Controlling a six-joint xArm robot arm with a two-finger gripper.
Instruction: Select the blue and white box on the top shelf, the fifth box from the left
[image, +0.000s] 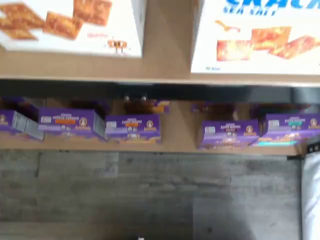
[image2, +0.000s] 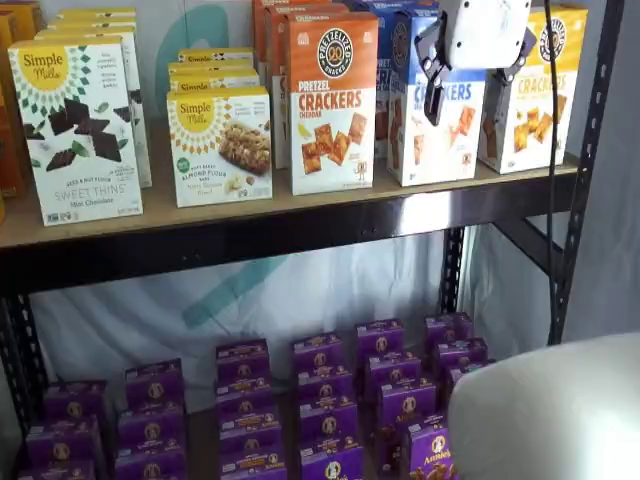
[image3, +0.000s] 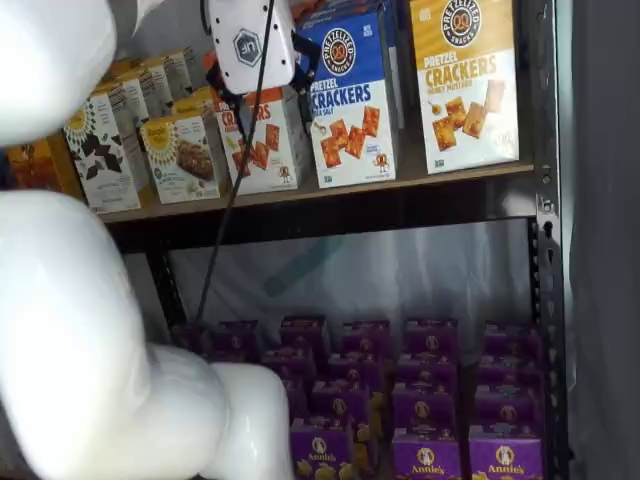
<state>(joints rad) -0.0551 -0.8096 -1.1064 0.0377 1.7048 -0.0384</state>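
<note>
A shelf view shows, from the left, a tall white "Sweet Thins" box with a yellow sun mark (image2: 78, 128), then a lower cream-and-yellow almond flour bar box (image2: 221, 145), then the orange "Pretzel Crackers" box (image2: 333, 102), all standing upright on the top shelf (image2: 250, 235), a long tan wooden board with a dark metal front rail. Just right of the orange box stands the blue and white box (image2: 432, 125), tall, blue above and white below, with orange square crackers pictured on its front. The gripper (image2: 468, 85), a white body with two black fingers, hangs directly in front of its upper half; a plain gap shows between the fingers, which are spread apart and hold nothing. Whether they touch the box front cannot be told. Right of that stands a yellow-and-white cracker box (image2: 530, 92) beside a black upright (image2: 590, 150).

In the other shelf view the white gripper body (image3: 250, 45) hangs before the orange box's place, the blue and white box (image3: 352, 100) shows clear just beside it, and the yellow-and-white box (image3: 465, 82) stands further right.

In the wrist view two white box fronts with cracker pictures stand apart on the tan board, one bearing blue "SEA SALT" lettering (image: 257, 37). Small purple boxes (image2: 320, 400) fill the level below.
</note>
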